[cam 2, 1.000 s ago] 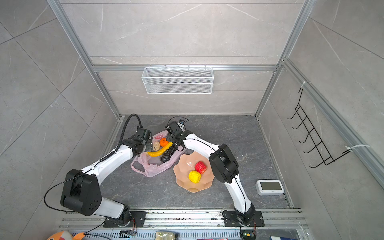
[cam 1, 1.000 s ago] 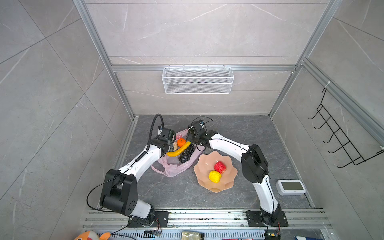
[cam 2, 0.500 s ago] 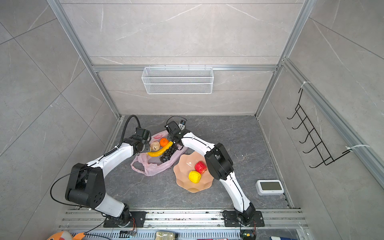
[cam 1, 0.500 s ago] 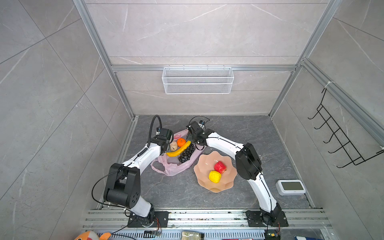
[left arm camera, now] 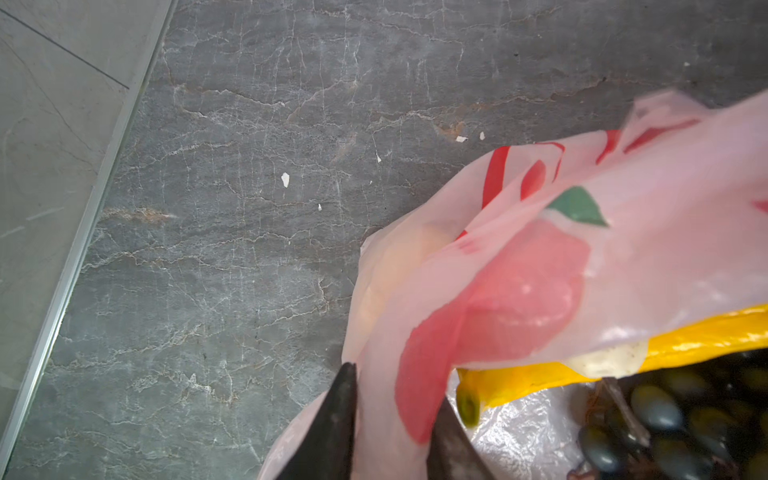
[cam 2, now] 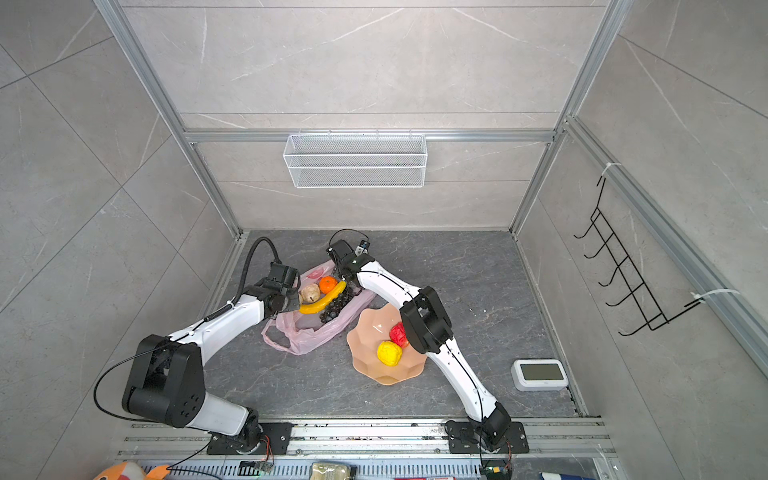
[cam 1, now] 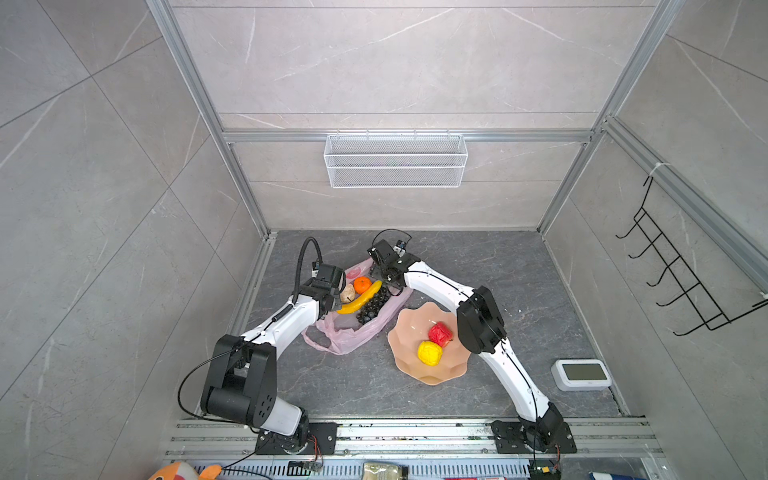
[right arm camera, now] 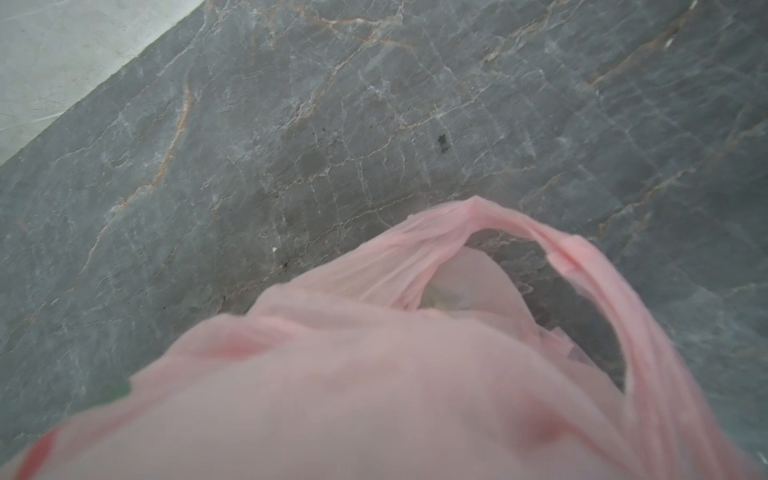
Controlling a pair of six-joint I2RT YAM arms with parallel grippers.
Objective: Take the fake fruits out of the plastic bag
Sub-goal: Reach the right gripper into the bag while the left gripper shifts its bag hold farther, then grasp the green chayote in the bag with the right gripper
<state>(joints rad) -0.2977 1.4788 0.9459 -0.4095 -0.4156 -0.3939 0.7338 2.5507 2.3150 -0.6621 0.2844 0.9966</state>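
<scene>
Pink film is caught between the two dark fingers (left arm camera: 340, 415) of the left gripper (left arm camera: 395, 384). In the left wrist view a fold of the plastic bag (cam 1: 353, 336), red print and all, runs up between the tips. I read this as a pinch on the bag's edge, not on a fruit.

Take twelve o'clock as the back wall (cam 1: 395, 83) in both top views. The left gripper then sits at the bag's nine o'clock edge. A second ago it hovered over the fruits. Since then it has drawn toward that edge and closed on the film, and a beige fruit (cam 1: 347, 293) it covered now shows.

The right gripper (cam 1: 386, 277) is at the bag's one o'clock end. Film covers the lower part of its wrist view and hides the fingers, so I cannot tell whether it is open or clamped. With one side held, the mouth looks ready to be spread, which should make the fruit easier to reach. Nothing is being lifted yet.

Inside the bag lie the banana (cam 1: 359, 301), the tangerine (cam 1: 362, 284) and the grape bunch (cam 1: 372, 308). The banana's long axis runs from eight to two o'clock, and its green-tipped end points to eight, just beside the left fingers. The bag itself stretches from seven, where a loop handle (cam 1: 322, 343) lies flat, to one. At four o'clock the plate (cam 1: 405, 365) holds a red fruit (cam 1: 439, 333) and a yellow fruit (cam 1: 429, 353), both already out.
</scene>
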